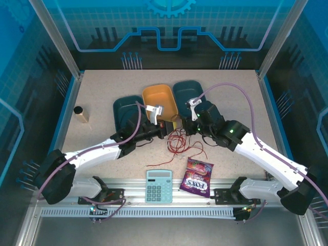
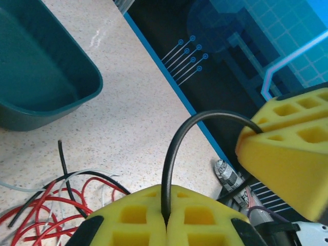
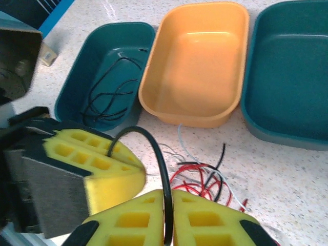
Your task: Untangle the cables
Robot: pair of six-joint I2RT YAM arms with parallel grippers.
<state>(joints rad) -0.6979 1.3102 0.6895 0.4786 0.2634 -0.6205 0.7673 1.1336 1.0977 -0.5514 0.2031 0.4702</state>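
A short arc of black cable [image 2: 174, 148] spans between my two grippers well above the table. My left gripper [image 2: 166, 205] has its yellow pads shut on one end of that arc. My right gripper [image 3: 168, 210] is shut on the other end of the black cable [image 3: 160, 156]. In the top view the left gripper [image 1: 165, 128] and right gripper [image 1: 185, 126] nearly touch in front of the bins. Below them lies the tangle [image 3: 205, 177] of red, black and white cables, seen from above as red loops [image 1: 179, 144]. Another black cable [image 3: 110, 95] lies coiled in the left teal bin.
Three bins stand behind the grippers: a teal one [image 1: 125, 110], an orange one [image 1: 160, 97] and a second teal one [image 1: 185, 91]. A calculator [image 1: 159, 185] and a candy bag [image 1: 197, 177] lie at the near edge. A small jar with a black lid stands far left.
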